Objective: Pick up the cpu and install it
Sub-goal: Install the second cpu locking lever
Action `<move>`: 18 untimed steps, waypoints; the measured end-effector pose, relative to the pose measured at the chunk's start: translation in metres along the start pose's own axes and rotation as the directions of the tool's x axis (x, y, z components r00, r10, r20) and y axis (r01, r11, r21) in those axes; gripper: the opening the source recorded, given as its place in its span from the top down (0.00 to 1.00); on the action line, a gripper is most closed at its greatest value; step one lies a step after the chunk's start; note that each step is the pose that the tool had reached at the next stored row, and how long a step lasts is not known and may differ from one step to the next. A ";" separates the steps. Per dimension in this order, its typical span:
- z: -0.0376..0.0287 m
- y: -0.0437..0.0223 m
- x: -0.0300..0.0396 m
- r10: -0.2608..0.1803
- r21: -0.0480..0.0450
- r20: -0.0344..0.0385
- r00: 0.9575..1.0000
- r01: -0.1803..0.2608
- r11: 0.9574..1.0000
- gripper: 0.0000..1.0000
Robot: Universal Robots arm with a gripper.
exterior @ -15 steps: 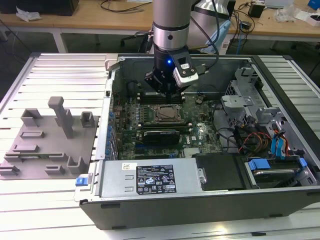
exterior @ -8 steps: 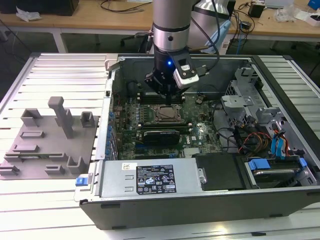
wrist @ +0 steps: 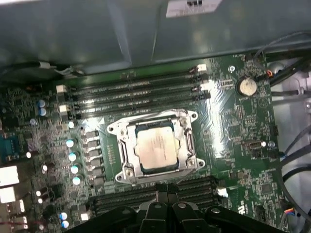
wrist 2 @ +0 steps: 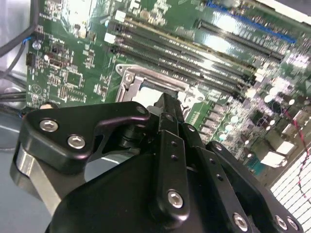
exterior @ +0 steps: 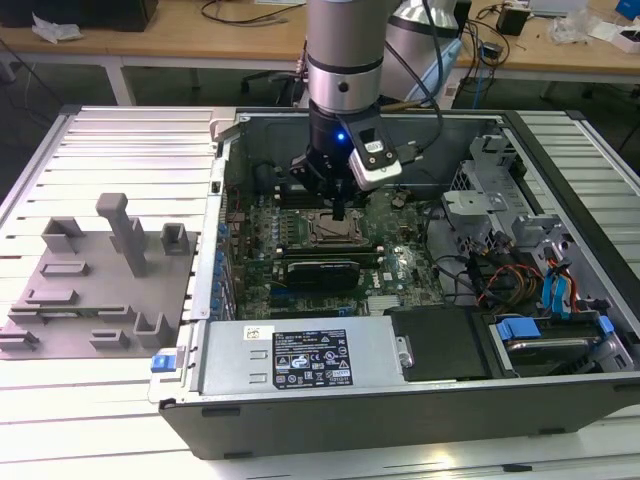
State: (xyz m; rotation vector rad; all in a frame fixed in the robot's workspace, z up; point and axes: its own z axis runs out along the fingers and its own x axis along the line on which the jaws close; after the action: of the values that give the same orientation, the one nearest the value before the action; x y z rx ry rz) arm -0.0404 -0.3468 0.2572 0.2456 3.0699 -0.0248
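Arm over the open computer case [exterior: 420,400], which lies on its side on the slatted metal table [exterior: 110,140]. Gripper [exterior: 341,212] hangs just above the socket [exterior: 330,230] near the middle of the green board [exterior: 400,265]. In the first wrist view the cpu [wrist: 155,148], pale silvery top up, lies flat inside the metal frame of the socket [wrist: 156,145], its edges running parallel to the frame on all four sides. Memory slots [wrist: 141,92] run along one side of the socket, a second bank along the opposite side, nearest the gripper body. Fingers: they are closed; the second wrist view looks along the black linkage toward the socket [wrist 2: 146,87]. Nothing visibly held between them. The grey tray [exterior: 95,290] sits at the table's side on the exterior view's left, right beside the case. Judgement: the chip looks seated, so the placing part appears done or nearly so. To do this step well, the chip must sit level in the frame with no corner riding up, and any contact should be straight down and light, never sliding sideways across the socket.
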 end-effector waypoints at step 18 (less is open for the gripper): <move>0.0094 -0.0089 -0.0008 -0.042 -0.003 0.000 0.999 0.042 0.999 0.89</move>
State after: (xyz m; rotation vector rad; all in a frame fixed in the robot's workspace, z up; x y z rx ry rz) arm -0.0404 -0.3558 0.2480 0.1811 3.0741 -0.0225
